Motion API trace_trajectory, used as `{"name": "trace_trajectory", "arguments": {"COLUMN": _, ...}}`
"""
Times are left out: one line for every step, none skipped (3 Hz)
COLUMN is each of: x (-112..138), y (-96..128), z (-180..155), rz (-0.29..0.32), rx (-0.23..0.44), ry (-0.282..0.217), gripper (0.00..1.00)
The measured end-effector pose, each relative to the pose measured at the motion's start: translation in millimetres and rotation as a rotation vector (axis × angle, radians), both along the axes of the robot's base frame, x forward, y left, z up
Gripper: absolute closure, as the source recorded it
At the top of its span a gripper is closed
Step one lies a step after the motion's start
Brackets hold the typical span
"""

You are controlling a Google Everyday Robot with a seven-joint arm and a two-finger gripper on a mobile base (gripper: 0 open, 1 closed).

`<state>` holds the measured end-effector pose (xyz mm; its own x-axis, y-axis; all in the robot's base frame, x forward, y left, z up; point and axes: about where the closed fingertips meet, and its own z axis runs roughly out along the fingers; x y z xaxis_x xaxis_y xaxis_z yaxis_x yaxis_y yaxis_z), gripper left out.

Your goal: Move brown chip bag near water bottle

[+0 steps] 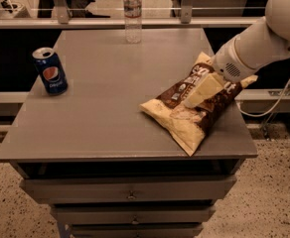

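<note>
The brown chip bag (184, 114) lies flat on the right part of the grey table (110, 108), near its right front corner. It is dark brown with cream ends. My gripper (193, 99) comes in from the right on the white arm and lies over the top of the bag, touching it. The water bottle (132, 13), clear with a white cap, stands upright at the table's far edge, well away from the bag.
A blue Pepsi can (50, 70) stands upright near the table's left edge. Drawers sit under the table front. A rail with posts runs behind the far edge. A cable hangs at the right of the table.
</note>
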<state>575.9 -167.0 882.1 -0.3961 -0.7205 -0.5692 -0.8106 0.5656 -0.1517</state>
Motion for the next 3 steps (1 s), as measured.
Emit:
{"name": "trace_trajectory", "arguments": {"x": 2.4, "y": -4.8, "z": -0.3, "rz": -0.016, "rx": 0.027, "ry": 0.009, "gripper": 0.40}}
{"name": "trace_trajectory", "arguments": {"x": 3.6, "y": -3.2, "z": 14.2, "rz": -0.011, "rx": 0.052, "ry": -0.005, "gripper": 0.63}}
{"name": "trace_trajectory", "arguments": {"x": 3.3, "y": 3.5, "z": 41.1, "rz": 0.001, "rx": 0.076, "ry": -0.027, "gripper": 0.87}}
